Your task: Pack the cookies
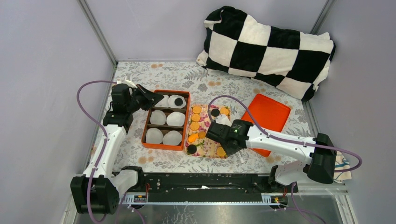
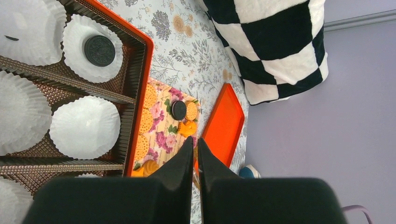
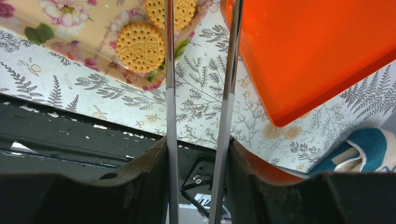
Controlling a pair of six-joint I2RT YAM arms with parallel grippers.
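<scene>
Golden cookies (image 1: 194,126) and a few black ones (image 1: 191,149) lie on the floral tray (image 1: 208,136). One black cookie (image 1: 177,101) sits in a white paper cup in the orange box (image 1: 145,131); it also shows in the left wrist view (image 2: 99,50). My left gripper (image 1: 156,99) is shut and empty, hovering over the box's far left corner; its tips (image 2: 196,140) touch. My right gripper (image 1: 218,142) hangs over the tray's near right corner, its thin blades (image 3: 201,14) apart and empty, with a golden cookie (image 3: 140,41) just to their left.
An orange lid (image 1: 266,116) lies right of the tray (image 3: 317,56). A black-and-white checked pillow (image 1: 268,49) fills the back right. Several paper cups (image 2: 84,127) are empty. A teal-and-white cloth (image 3: 369,147) lies at the near right. The black rail (image 1: 210,179) runs along the near edge.
</scene>
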